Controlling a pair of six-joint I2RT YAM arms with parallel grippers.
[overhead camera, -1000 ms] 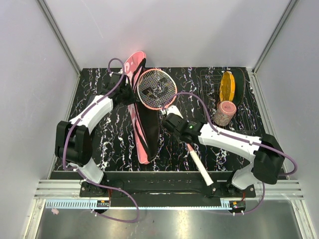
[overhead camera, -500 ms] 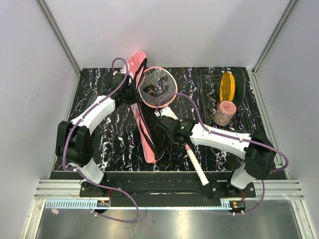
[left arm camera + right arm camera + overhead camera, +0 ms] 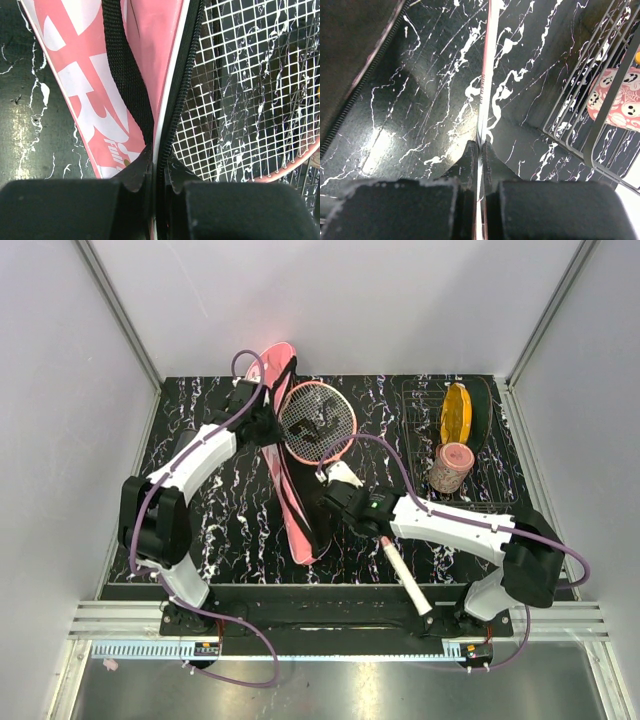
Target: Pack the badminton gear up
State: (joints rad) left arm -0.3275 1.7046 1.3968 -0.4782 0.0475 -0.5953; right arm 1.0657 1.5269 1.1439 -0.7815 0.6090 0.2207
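The racket (image 3: 318, 422) has its strung head at upper centre of the top view, overlapping the upper end of the pink cover (image 3: 292, 502). Its white handle points to the lower right. The right end effector (image 3: 480, 150) is fully closed on the racket shaft. The left end effector (image 3: 159, 167) is clamped on the cover's zipper edge, just beside the strings. The cover is held up over the black marbled counter (image 3: 200, 530). A wire rack (image 3: 415, 415) sits at upper right.
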